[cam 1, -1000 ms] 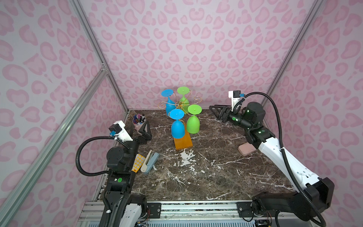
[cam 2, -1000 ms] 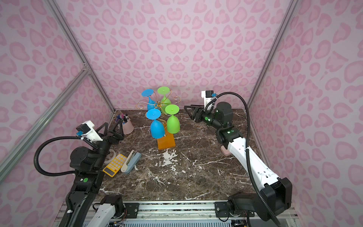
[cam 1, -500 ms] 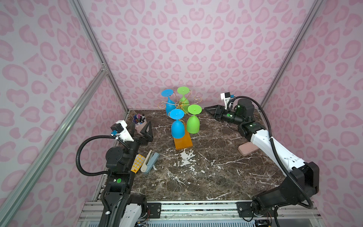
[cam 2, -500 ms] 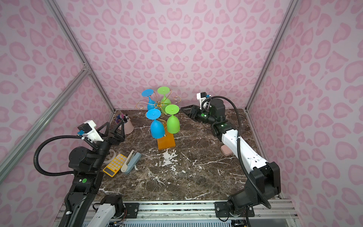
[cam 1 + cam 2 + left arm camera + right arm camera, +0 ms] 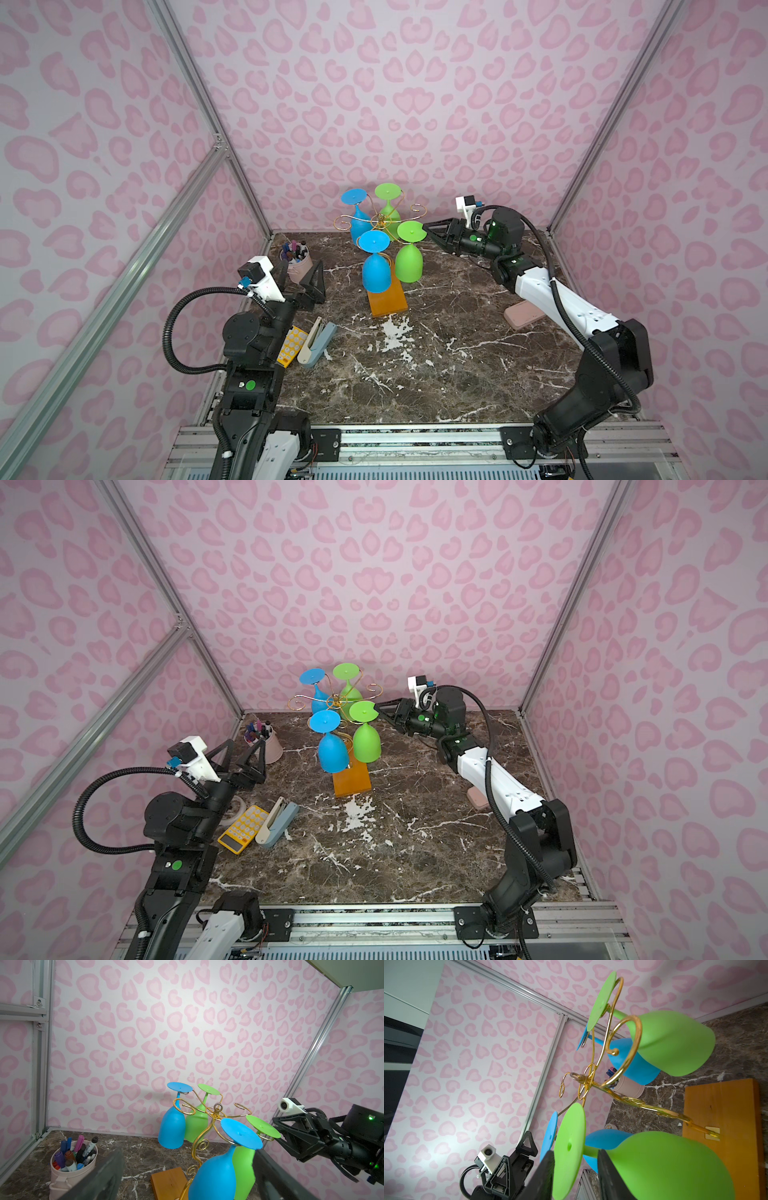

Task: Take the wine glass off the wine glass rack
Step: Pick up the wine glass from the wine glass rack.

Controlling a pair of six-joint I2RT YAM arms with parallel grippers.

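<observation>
The wine glass rack (image 5: 380,220) (image 5: 351,780) is a gold wire stand on an orange wooden base, with two blue and two green glasses hanging upside down. The near-right green wine glass (image 5: 409,262) (image 5: 366,743) (image 5: 664,1167) hangs from a scroll arm. My right gripper (image 5: 426,230) (image 5: 377,710) (image 5: 575,1150) reaches in from the right. Its jaws are narrowed and straddle the rim of this glass's foot disc, one finger above the disc and one below beside the stem, with a gap left. My left gripper (image 5: 309,286) (image 5: 243,754) (image 5: 187,1152) is wide open and empty, left of the rack.
A blue glass (image 5: 376,272) hangs just left of the green one. A pink pen cup (image 5: 299,264) stands at the back left. A yellow calculator (image 5: 291,351) and a stapler (image 5: 318,343) lie by the left arm. A pink flat object (image 5: 523,316) lies under the right arm.
My right gripper moved left to the rack and its jaws narrowed around the green glass's foot. The left arm has barely moved and stays open.
</observation>
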